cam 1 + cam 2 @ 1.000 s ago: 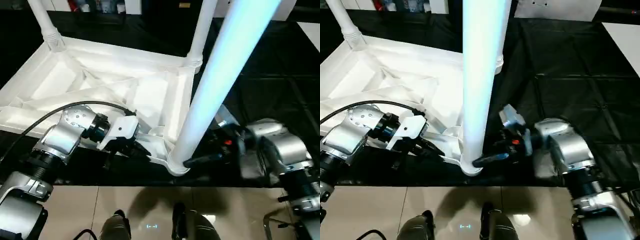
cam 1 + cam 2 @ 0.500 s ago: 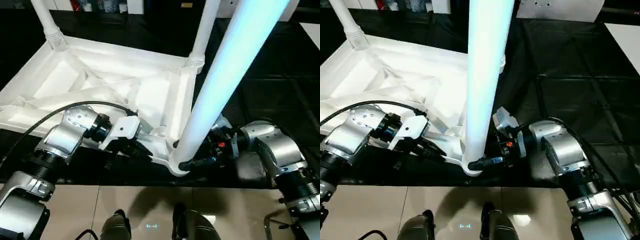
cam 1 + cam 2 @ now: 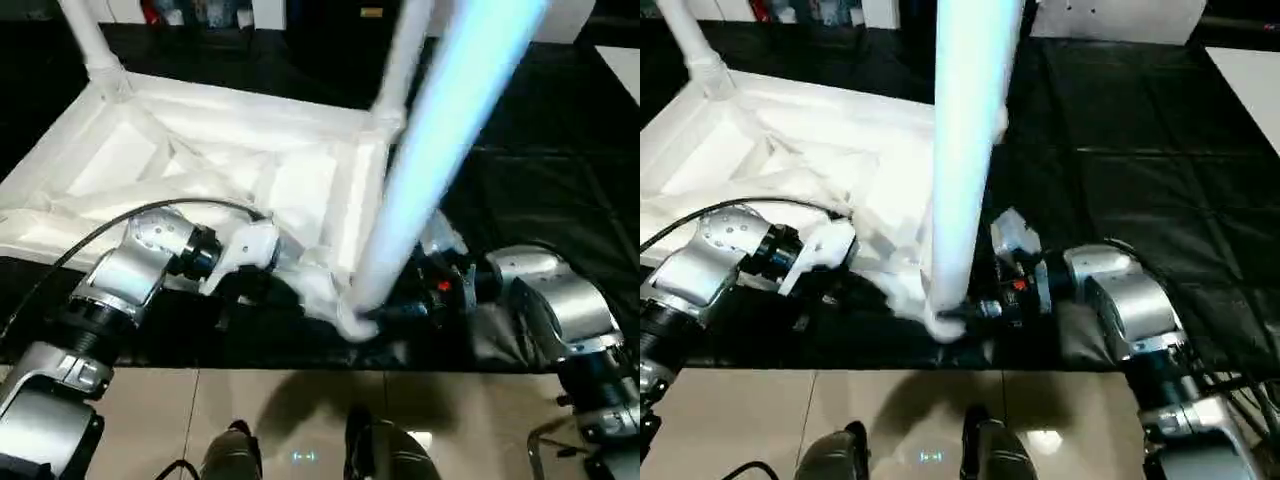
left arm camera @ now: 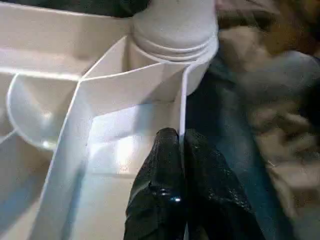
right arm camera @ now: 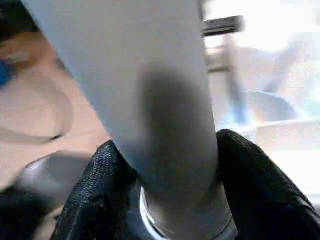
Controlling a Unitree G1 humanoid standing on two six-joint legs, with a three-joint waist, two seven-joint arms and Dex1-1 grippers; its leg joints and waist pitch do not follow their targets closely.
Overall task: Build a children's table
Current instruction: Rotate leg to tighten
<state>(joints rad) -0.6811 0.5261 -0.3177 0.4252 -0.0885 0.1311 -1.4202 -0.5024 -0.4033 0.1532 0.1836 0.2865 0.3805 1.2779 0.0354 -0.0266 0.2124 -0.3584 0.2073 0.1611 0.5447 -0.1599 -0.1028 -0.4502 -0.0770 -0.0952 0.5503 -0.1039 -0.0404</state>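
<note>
At near corner socket [image 4: 175,35]: moving table by its seated third leg [image 3: 965,150], right hand [image 5: 165,200] grasping it, left hand [image 4: 175,165] clenched on tabletop rib [image 4: 182,105]; next, turn and shift table.

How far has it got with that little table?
The top lies upside down with two far legs already standing in their sockets. In hand: the right gripper clasps a third leg at the near corner, while the left gripper, shut, pinches the top's rim. I can't see the fourth corner, but this leg already stands in its socket.

Upturned table [image 3: 200,170], near leg [image 3: 440,140] upright
</note>
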